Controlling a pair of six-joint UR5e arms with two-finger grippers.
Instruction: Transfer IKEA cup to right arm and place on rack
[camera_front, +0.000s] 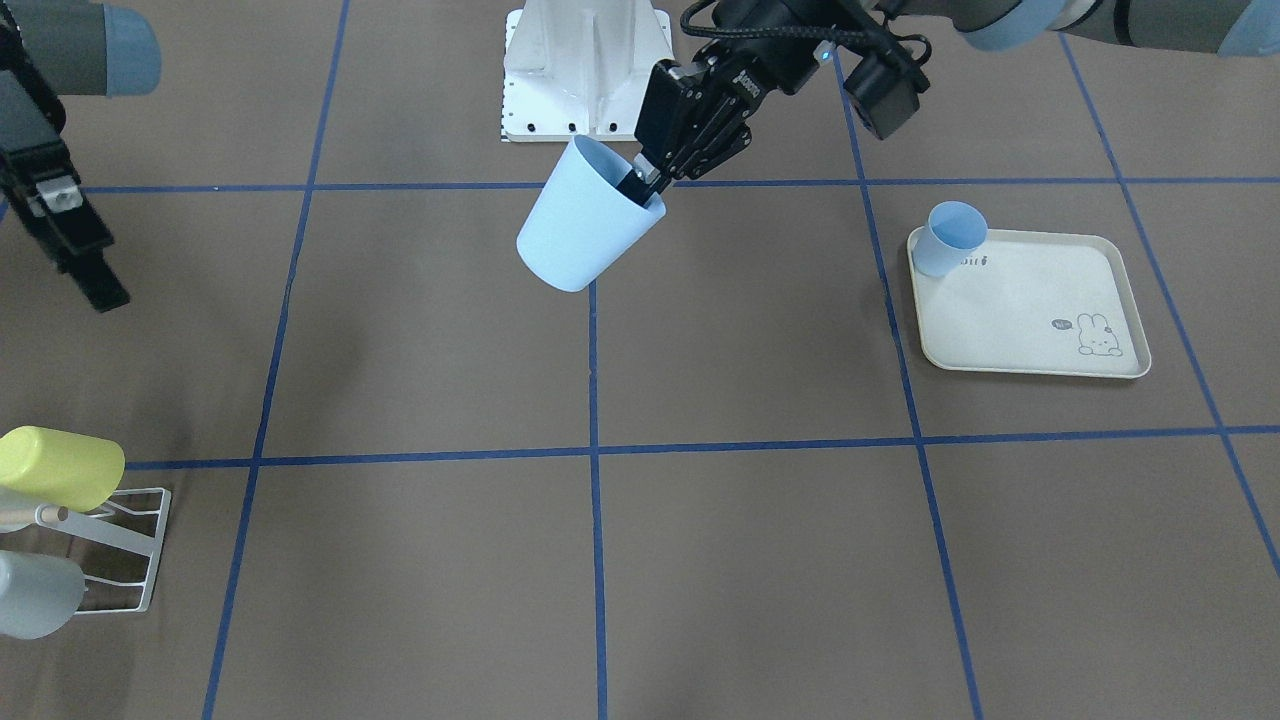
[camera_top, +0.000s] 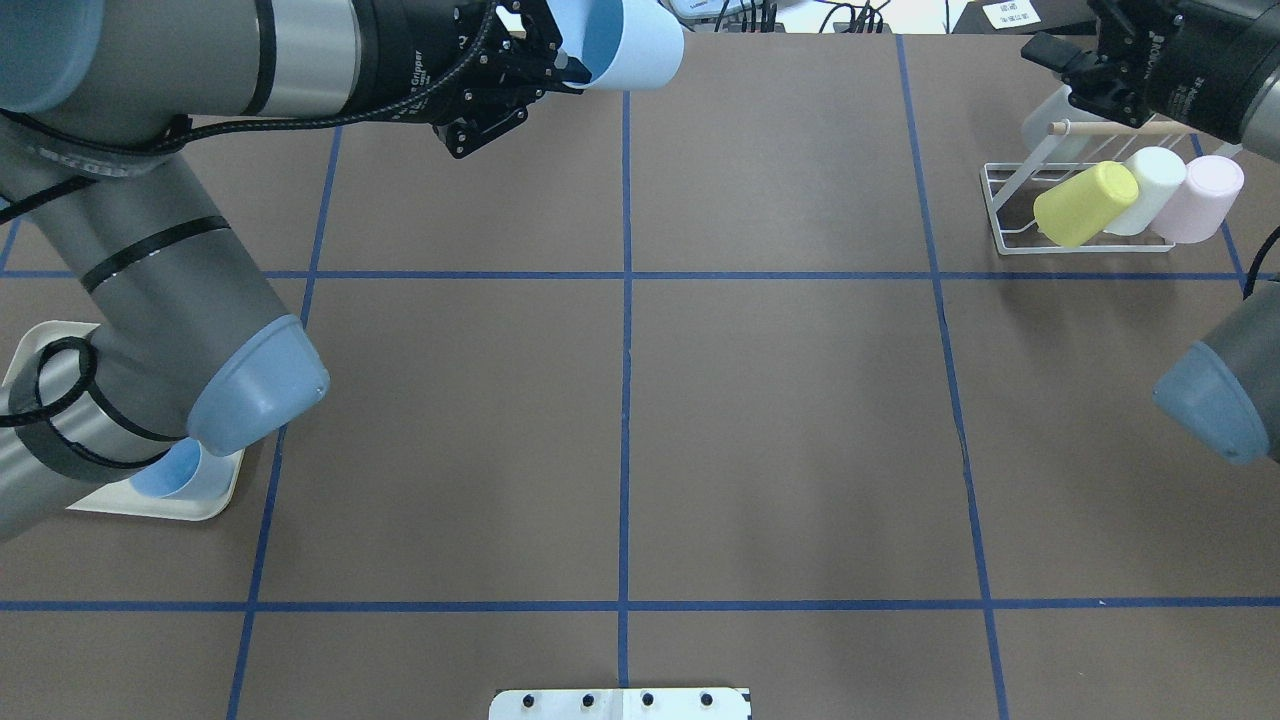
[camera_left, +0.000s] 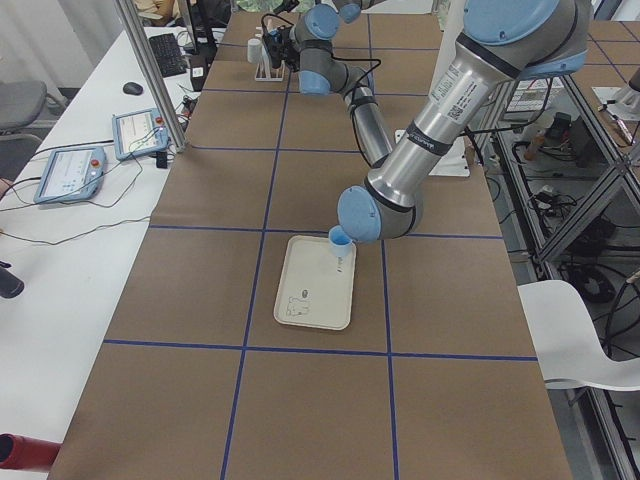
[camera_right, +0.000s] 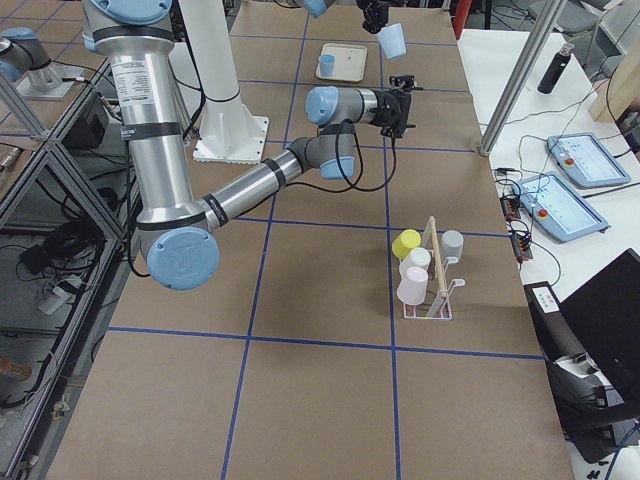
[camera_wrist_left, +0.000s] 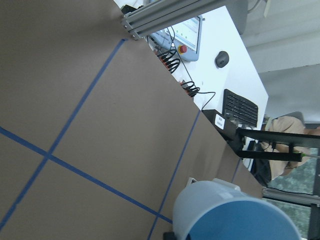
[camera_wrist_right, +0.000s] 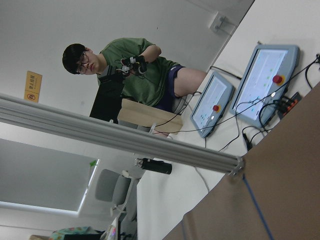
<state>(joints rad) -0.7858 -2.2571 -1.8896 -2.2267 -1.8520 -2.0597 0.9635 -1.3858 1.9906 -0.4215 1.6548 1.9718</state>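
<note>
A light blue IKEA cup (camera_front: 583, 228) hangs tilted above the table's middle line on the robot's side, its mouth turned toward the robot. My left gripper (camera_front: 645, 185) is shut on its rim, one finger inside. The left wrist view catches the cup (camera_wrist_left: 235, 217) at bottom right. The white wire rack (camera_top: 992, 205) with its wooden peg stands at the far right, with yellow, white, pink and grey cups on it. My right gripper (camera_top: 1065, 75) hovers just behind the rack, open and empty, well apart from the held cup.
A cream rabbit-print tray (camera_front: 1030, 300) lies on the left arm's side with a second blue cup (camera_front: 950, 238) at its corner. The robot's white base (camera_front: 588, 70) sits at the table's edge. A person sits beyond the table in the right wrist view.
</note>
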